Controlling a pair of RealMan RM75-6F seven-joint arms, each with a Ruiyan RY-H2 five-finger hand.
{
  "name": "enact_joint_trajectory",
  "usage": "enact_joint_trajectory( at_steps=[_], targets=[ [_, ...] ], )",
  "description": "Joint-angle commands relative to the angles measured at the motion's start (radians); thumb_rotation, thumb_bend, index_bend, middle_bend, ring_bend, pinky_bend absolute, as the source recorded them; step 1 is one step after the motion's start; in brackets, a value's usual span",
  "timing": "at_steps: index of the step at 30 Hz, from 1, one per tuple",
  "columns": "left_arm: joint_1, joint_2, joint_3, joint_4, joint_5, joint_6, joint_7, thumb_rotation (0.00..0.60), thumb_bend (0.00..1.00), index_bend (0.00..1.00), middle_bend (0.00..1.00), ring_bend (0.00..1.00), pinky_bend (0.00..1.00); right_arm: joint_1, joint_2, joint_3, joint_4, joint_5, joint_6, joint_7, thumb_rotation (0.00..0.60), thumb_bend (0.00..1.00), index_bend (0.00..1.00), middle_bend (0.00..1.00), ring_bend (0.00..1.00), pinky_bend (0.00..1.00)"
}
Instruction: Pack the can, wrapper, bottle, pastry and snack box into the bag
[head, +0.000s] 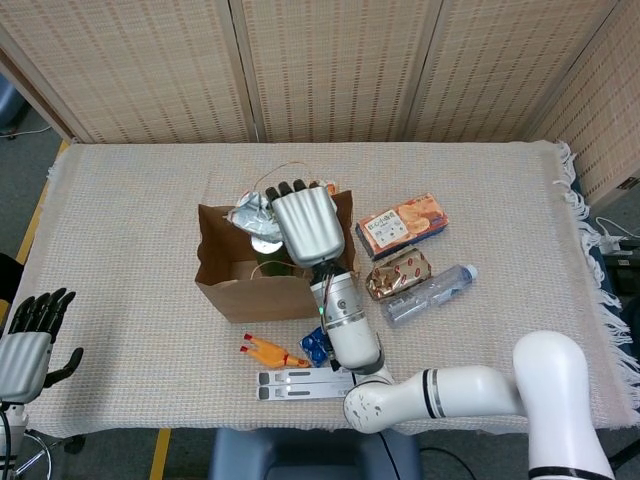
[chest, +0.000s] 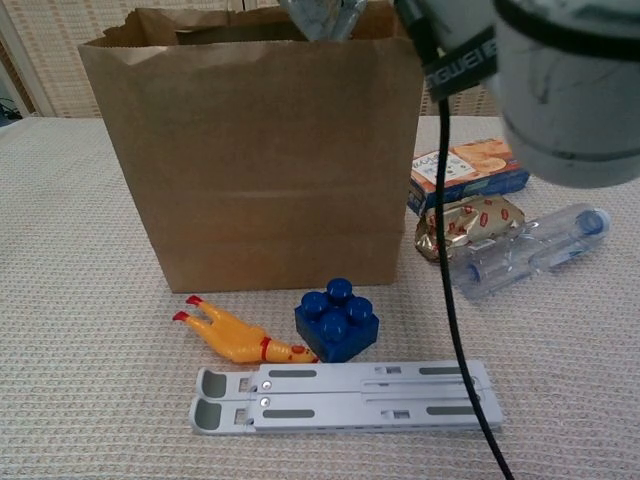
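A staged test room: cloth-covered table (head: 130, 230), woven screens (head: 330, 70).

We see a cloth-covered counter (head: 130, 220) carrying the paper bag (head: 276, 262) at centre; snack box (head: 402, 224), pastry (head: 398, 273) and bottle (head: 428, 294) at three o'clock; rubber chicken (head: 270, 352), blue block (chest: 337, 319) and grey stand (chest: 345, 397) at six.
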Motion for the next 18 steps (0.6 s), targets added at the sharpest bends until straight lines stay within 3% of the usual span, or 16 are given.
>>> enact_joint_trajectory(
  at_steps=[1,3,5,13,18],
  targets=[
    [0.0,0.001,0.0,0.001,0.001,-0.001,-0.004,0.6,0.36,0.0,0.0,0.0,0.0,0.022,-0.036,-0.007,0.026,0.051,-0.018,-0.024,0.6,0.19,0.24,0.38,0.31,0.53],
    [0.0,0.001,0.001,0.002,0.002,-0.001,-0.005,0.6,0.36,0.0,0.0,0.0,0.0,0.018,-0.031,-0.008,0.01,0.07,-0.019,-0.034,0.6,0.11,0.07,0.27,0.2,0.44],
    [0.0,0.001,0.001,0.002,0.002,0.0,-0.006,0.6,0.36,0.0,0.0,0.0,0.0,0.011,-0.02,-0.006,-0.01,0.081,-0.011,-0.041,0.6,0.07,0.0,0.18,0.12,0.35],
    [0.0,-0.001,0.0,-0.001,-0.001,0.002,0.004,0.6,0.36,0.0,0.0,0.0,0.0,-0.052,0.088,0.013,-0.178,0.069,0.051,-0.028,0.6,0.05,0.0,0.11,0.07,0.28],
    [0.002,-0.004,0.0,-0.003,-0.002,0.006,0.015,0.6,0.36,0.0,0.0,0.0,0.0,-0.149,0.234,-0.011,-0.346,0.009,0.092,0.005,0.6,0.05,0.0,0.11,0.07,0.27]
  ],
)
